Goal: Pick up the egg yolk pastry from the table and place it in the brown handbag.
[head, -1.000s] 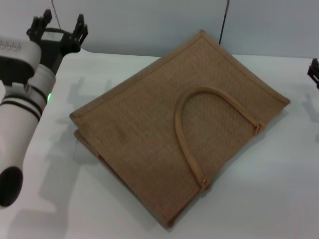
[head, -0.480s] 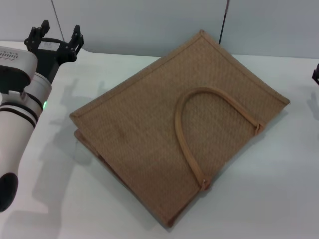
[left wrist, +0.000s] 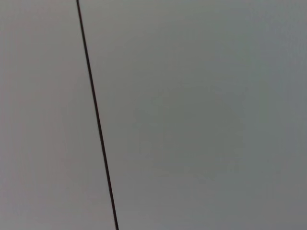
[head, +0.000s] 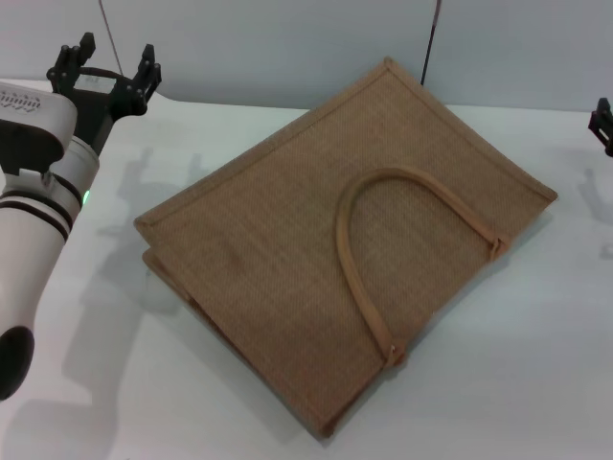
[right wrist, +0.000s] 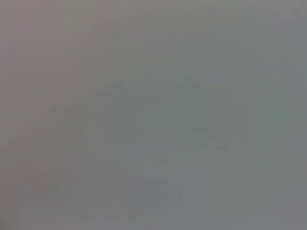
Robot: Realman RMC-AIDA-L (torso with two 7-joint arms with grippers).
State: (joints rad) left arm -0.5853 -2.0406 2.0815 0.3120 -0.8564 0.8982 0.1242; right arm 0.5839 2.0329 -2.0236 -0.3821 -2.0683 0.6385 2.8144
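Fingers on my left gripper are spread apart with nothing between them, held up over the far-left corner of the counter. Right gripper only clips the right edge of the head view, so I can't tell its finger state. Both wrist views show just a blank grey wall, plus a thin dark line in the left one; no help there.

Egg yolk pastry: not visible anywhere. It could be inside or under the bag, or out of frame; I can't say which. So this fits either a pastry already bagged or one I haven't located. I'm not calling a pick direction or a nearer arm.

Brown handbag lies flat on its side mid-counter. Long axis runs diagonally from near-left to far-right. Handle is flopped on the upper face. Mouth looks to be along the near-right edge where the handle ends attach, and it appears pressed closed.

Room: bare counter near-left and near-right of the bag. Left arm crowds the left side. Bag's far corner sits close to the back wall.
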